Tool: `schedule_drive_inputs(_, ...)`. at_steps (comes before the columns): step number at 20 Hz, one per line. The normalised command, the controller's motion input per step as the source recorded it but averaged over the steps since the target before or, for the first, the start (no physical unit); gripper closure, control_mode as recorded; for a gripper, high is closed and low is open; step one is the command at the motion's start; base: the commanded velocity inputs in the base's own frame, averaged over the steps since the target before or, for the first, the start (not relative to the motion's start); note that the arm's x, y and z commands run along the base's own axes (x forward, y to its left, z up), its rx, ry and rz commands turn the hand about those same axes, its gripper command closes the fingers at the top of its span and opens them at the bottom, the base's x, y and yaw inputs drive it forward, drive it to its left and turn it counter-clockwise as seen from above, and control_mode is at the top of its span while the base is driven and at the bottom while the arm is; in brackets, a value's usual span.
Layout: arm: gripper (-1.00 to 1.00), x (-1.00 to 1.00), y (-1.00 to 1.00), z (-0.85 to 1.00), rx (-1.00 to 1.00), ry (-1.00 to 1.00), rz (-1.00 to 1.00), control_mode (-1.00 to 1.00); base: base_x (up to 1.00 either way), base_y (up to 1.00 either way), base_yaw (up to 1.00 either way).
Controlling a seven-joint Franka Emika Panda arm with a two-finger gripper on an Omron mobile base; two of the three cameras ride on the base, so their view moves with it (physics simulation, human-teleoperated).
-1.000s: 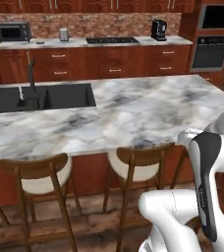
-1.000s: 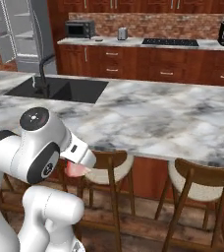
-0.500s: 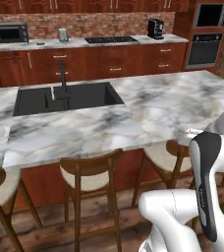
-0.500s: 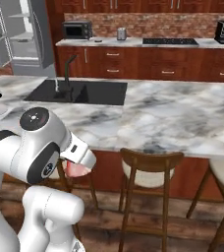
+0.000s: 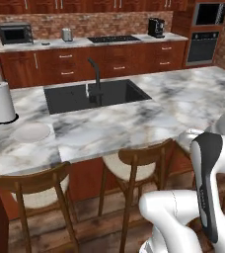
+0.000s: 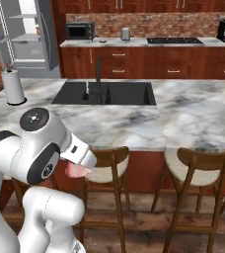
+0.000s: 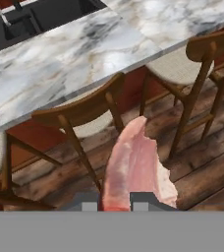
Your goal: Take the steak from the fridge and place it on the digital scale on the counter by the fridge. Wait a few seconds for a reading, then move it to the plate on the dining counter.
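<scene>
Sideways-shifted view along dining counter (image 5: 134,123), plate (image 5: 31,132) newly visible.

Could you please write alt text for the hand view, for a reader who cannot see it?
A pink steak hangs in the tool above a wooden floor, in front of wooden stools tucked under the marble dining counter; a black sink sits at the top.

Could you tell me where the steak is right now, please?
The steak is held in the claw, low beside the dining counter, in front of the wooden stools.
</scene>
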Motion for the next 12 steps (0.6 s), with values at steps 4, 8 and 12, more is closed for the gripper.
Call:
schedule_drive_inputs(4, 1.0, 0.0, 0.0, 0.0, 0.0, 0.0, 0.0, 1.0, 0.08, 1.0, -0.16)
schedule_drive_inputs(8, 1.0, 0.0, 0.0, 0.0, 0.0, 0.0, 0.0, 1.0, 0.23, 1.0, -0.14)
schedule_drive_inputs(12, 1.0, 0.0, 0.0, 0.0, 0.0, 0.0, 0.0, 1.0, 0.59, 1.0, -0.12)
